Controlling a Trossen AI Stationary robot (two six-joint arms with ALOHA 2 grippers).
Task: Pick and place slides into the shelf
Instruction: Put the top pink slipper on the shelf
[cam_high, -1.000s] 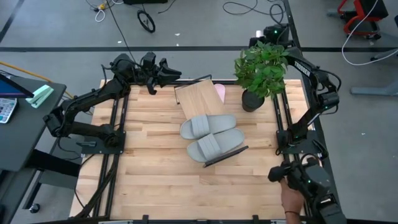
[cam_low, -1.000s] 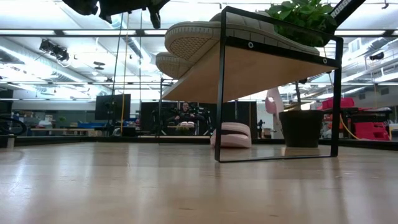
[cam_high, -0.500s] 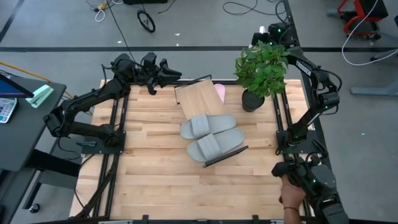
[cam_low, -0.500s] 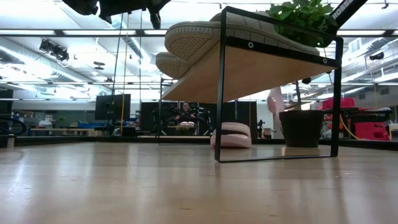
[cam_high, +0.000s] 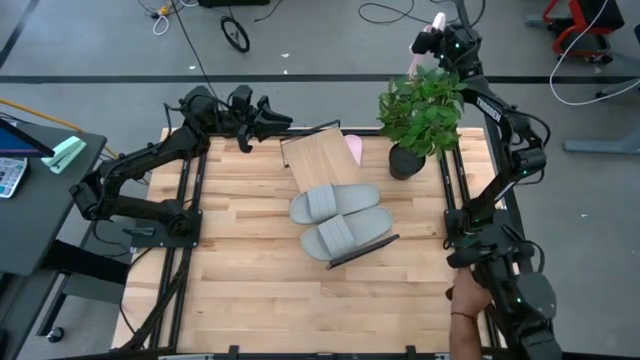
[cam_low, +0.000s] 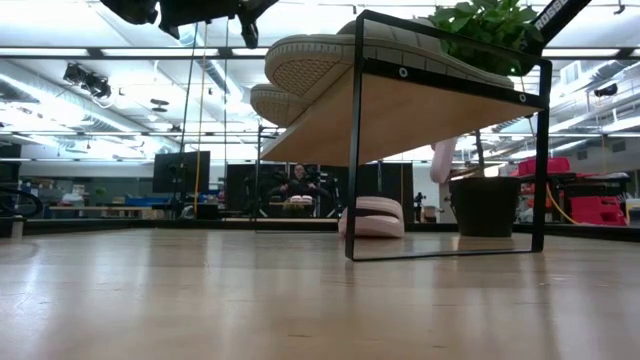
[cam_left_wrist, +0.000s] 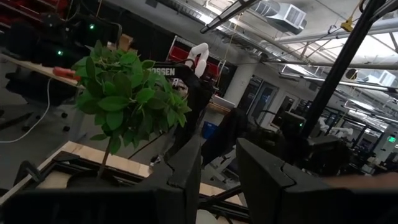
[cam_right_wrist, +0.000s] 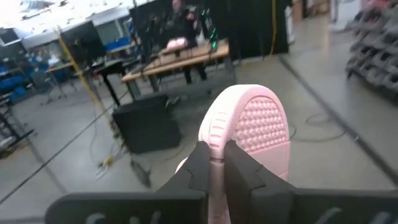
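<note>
The shelf (cam_high: 330, 185) stands aslant mid-table on its black frame. Two grey slides (cam_high: 340, 215) lie side by side on its board, also seen from below in the low view (cam_low: 330, 55). One pale pink slide (cam_low: 372, 217) rests sole-down on the table under the shelf's far end (cam_high: 353, 148). The other pink slide (cam_right_wrist: 249, 124) is in my right gripper (cam_right_wrist: 219, 163), which is shut on it high over the far right corner, beyond the plant. My left gripper (cam_high: 275, 115) hovers open at the far edge, left of the shelf. My right gripper pinches the pink slide's sole rim (cam_right_wrist: 214, 146) between its two fingers. The studded underside (cam_right_wrist: 261, 121) faces the wrist camera. The slide (cam_high: 437, 20) is lifted clear of the table and shows pale pink beyond the plant and behind the pot (cam_low: 443, 160).
A potted plant (cam_high: 420, 105) stands at the far right, close to the shelf's end and right under the right arm. A person's hand (cam_high: 465, 300) rests at the near right corner by the arm's base. Bare planks lie toward the near edge (cam_high: 260, 290).
My right gripper has carried the pink slide up and toward the far edge, out from behind the plant's leaves. The person's hand at the near right corner has shifted. The left arm, the shelf and the other slides have kept still.
</note>
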